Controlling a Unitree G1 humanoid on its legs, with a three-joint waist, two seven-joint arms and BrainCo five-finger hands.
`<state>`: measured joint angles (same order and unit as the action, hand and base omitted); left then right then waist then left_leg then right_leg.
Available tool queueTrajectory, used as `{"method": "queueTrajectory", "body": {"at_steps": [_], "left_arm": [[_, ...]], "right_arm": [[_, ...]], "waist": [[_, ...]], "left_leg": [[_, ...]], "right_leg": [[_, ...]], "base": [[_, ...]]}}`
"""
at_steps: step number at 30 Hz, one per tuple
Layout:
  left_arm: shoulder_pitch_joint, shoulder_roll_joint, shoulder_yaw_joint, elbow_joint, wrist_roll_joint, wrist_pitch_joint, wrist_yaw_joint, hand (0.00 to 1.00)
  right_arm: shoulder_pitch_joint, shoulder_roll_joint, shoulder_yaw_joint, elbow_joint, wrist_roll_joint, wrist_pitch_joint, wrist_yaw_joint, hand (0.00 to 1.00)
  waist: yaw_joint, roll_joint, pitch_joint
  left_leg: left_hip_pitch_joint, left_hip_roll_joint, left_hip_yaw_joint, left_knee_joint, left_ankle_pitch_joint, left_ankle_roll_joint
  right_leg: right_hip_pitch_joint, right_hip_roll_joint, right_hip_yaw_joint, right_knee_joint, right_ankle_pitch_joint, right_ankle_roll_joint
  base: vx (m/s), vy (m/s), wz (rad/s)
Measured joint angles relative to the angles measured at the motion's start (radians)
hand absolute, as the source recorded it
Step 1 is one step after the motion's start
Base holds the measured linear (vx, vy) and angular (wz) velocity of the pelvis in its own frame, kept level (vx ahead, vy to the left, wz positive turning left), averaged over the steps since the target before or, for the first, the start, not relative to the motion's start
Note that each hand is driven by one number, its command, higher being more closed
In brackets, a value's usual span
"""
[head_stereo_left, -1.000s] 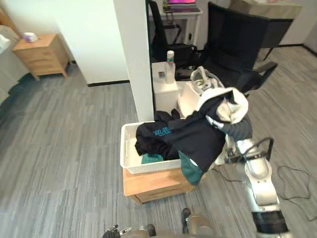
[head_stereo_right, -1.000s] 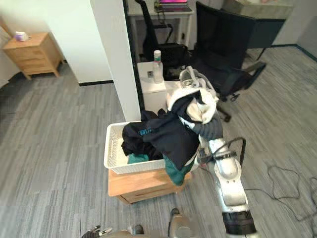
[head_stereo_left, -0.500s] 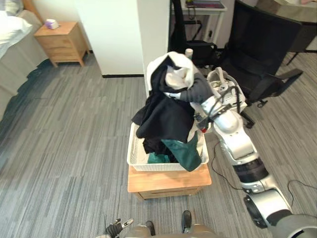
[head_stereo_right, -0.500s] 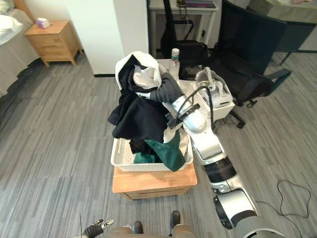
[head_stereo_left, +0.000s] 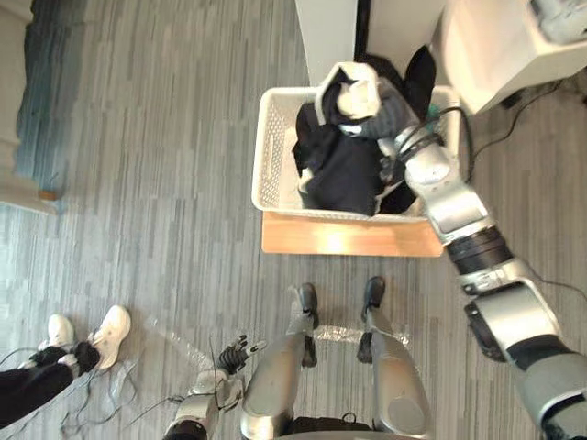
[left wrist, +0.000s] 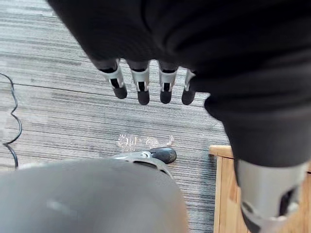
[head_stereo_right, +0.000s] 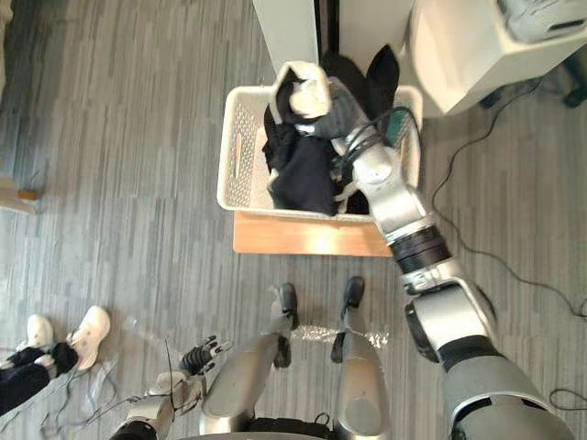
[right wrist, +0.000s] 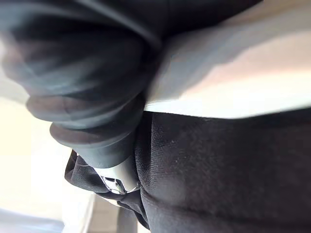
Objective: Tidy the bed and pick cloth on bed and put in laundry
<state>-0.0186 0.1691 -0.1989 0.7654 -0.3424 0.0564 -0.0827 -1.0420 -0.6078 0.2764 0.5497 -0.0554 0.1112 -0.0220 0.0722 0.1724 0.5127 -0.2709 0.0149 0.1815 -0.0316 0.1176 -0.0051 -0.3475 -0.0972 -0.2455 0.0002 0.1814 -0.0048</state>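
One white basket (head_stereo_left: 272,151) sits on a low wooden surface (head_stereo_left: 339,236). Black and white clothes (head_stereo_left: 344,170) fill it, draped over the right hand (head_stereo_left: 393,119), so whether that hand grips them cannot be told. Left hand (head_stereo_left: 225,362) hangs low, fingers (left wrist: 142,92) straight, empty.

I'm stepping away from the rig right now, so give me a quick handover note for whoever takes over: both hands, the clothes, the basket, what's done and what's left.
Left hand: open, empty, low at the robot's side.
Right hand: over the white laundry basket, fingers buried in the clothes bundle; grip cannot be read.
Bundle: dark and white, draped over the right hand, hanging into the basket, which sits on a wooden stand.
Done: clothes are at the basket.
Left: release them, withdraw the arm. The bed's state cannot be judged from here.
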Motion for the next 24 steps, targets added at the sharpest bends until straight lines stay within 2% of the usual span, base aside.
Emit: {"method": "queueTrajectory", "body": {"at_steps": [3,5,6,8,11,14,16,18,19,21,23,24], "left_arm": [[0.0,0.0,-0.024,-0.02,0.002,-0.003,-0.007,0.0],[0.0,-0.001,-0.039,-0.027,0.014,-0.025,-0.027,0.0],[0.0,-0.001,-0.039,-0.027,0.015,-0.027,-0.028,0.0],[0.003,-0.001,-0.038,-0.027,0.03,-0.046,-0.036,0.0],[0.009,0.0,-0.033,-0.027,0.046,-0.077,-0.049,0.0],[0.024,0.001,-0.002,-0.026,0.086,-0.09,-0.056,0.0],[0.039,0.003,0.022,-0.025,0.111,-0.092,-0.06,0.0],[0.053,0.006,0.055,0.021,0.144,-0.089,-0.065,0.0],[0.056,0.008,0.057,0.031,0.155,-0.089,-0.066,0.0],[0.079,0.009,0.098,0.054,0.193,-0.083,-0.07,0.0],[0.091,0.01,0.135,0.073,0.221,-0.081,-0.072,0.0],[0.097,0.008,0.153,0.09,0.235,-0.082,-0.077,0.0]], "right_arm": [[0.002,-0.028,-0.013,0.064,0.006,-0.043,0.0,0.0],[0.018,-0.047,-0.013,0.107,0.001,-0.109,0.001,0.0],[0.023,-0.05,-0.014,0.107,-0.003,-0.115,0.001,0.0],[0.062,-0.059,-0.014,0.11,-0.057,-0.18,-0.002,0.0],[0.11,-0.061,-0.031,0.078,-0.098,-0.231,-0.022,0.0],[0.196,-0.064,-0.071,-0.046,-0.119,-0.261,-0.035,0.0],[0.235,-0.061,-0.076,-0.103,-0.119,-0.262,-0.04,0.0],[0.318,-0.023,-0.11,-0.157,-0.119,-0.259,-0.04,0.0],[0.35,-0.012,-0.12,-0.172,-0.119,-0.256,-0.04,0.0],[0.479,0.028,-0.147,-0.234,-0.113,-0.246,-0.036,0.0],[0.557,0.054,-0.168,-0.278,-0.114,-0.235,-0.031,0.0],[0.6,0.068,-0.186,-0.308,-0.114,-0.222,-0.026,0.0]], "waist": [[0.001,0.003,-0.002],[-0.001,0.003,-0.002],[-0.001,0.003,-0.002],[-0.004,0.003,-0.002],[-0.005,0.003,-0.002],[-0.007,0.001,-0.003],[-0.01,-0.007,-0.009],[-0.033,-0.035,-0.059],[-0.033,-0.047,-0.076],[-0.035,-0.105,-0.133],[-0.038,-0.14,-0.183],[-0.056,-0.158,-0.221]], "left_leg": [[0.002,-0.002,0.003,0.0,0.0,0.0],[0.014,-0.004,0.014,-0.001,0.0,0.0],[0.016,-0.004,0.015,-0.001,0.0,0.0],[0.05,-0.004,0.022,-0.007,0.0,0.0],[0.11,-0.002,0.035,-0.028,-0.001,0.0],[0.172,0.002,0.059,-0.055,-0.004,-0.005],[0.197,0.004,0.073,-0.062,-0.007,-0.003],[0.211,0.008,0.082,-0.063,-0.011,-0.004],[0.216,0.01,0.085,-0.063,-0.014,-0.006],[0.264,0.023,0.112,-0.063,-0.035,-0.018],[0.29,0.031,0.133,-0.068,-0.054,-0.026],[0.299,0.032,0.14,-0.069,-0.063,-0.026]], "right_leg": [[0.0,-0.002,0.002,0.0,0.0,0.0],[0.003,-0.004,0.006,0.006,-0.001,0.0],[0.005,-0.005,0.007,0.006,-0.001,0.0],[0.034,-0.004,0.012,0.006,-0.004,0.002],[0.082,0.002,0.024,-0.001,-0.013,-0.002],[0.138,0.009,0.027,-0.031,-0.009,0.004],[0.163,0.012,0.027,-0.048,-0.005,0.009],[0.187,0.02,0.03,-0.079,0.008,0.025],[0.191,0.022,0.032,-0.081,0.01,0.027],[0.235,0.039,0.055,-0.096,0.01,0.027],[0.258,0.047,0.069,-0.097,0.0,0.03],[0.265,0.05,0.08,-0.097,-0.009,0.033]], "base": [[0.02,0.008,-0.01],[0.03,0.019,-0.11],[0.02,0.014,-0.11],[0.01,0.013,-0.09],[0.0,0.006,-0.14],[0.01,0.002,-0.23],[0.03,-0.006,-0.24],[0.07,-0.022,-0.15],[0.1,-0.03,-0.16],[0.11,-0.028,-0.34],[0.07,-0.009,-0.35],[0.06,0.003,-0.23]]}}
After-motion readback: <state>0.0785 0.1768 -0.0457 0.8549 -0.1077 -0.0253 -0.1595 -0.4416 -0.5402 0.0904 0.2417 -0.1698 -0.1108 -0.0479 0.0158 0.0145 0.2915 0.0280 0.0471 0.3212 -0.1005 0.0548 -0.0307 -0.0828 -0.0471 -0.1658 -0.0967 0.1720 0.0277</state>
